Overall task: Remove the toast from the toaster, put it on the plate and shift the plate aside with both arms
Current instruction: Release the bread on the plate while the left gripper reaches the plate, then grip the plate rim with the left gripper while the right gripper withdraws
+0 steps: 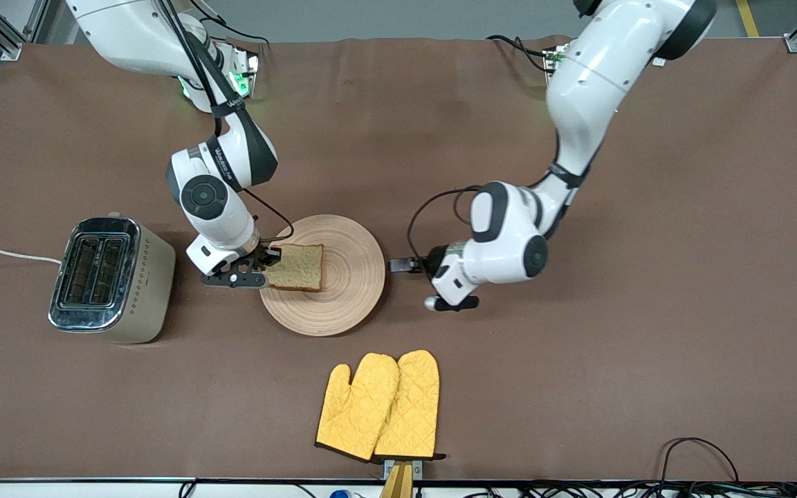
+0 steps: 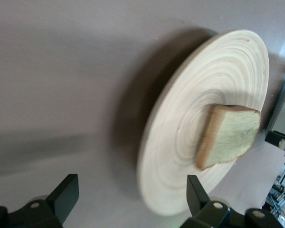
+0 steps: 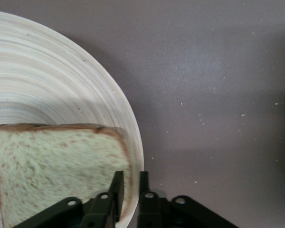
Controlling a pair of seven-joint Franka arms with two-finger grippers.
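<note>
The toast (image 1: 296, 267) lies flat on the round wooden plate (image 1: 350, 277), at the rim toward the right arm's end. My right gripper (image 1: 267, 263) comes down on that rim. In the right wrist view its jaws (image 3: 130, 179) stand almost closed, with the plate's rim (image 3: 133, 142) and the crust of the toast (image 3: 57, 166) between them. My left gripper (image 1: 398, 265) is low beside the plate's rim toward the left arm's end, a little apart from it. It (image 2: 131, 187) is wide open and empty, facing the plate (image 2: 180, 156) and the toast (image 2: 230, 135).
A silver toaster (image 1: 111, 280) stands toward the right arm's end of the table, its white cord (image 1: 4, 254) running off the edge. Two yellow quilted oven mitts (image 1: 381, 408) lie nearer the front camera than the plate. Brown cloth (image 1: 647, 311) covers the table.
</note>
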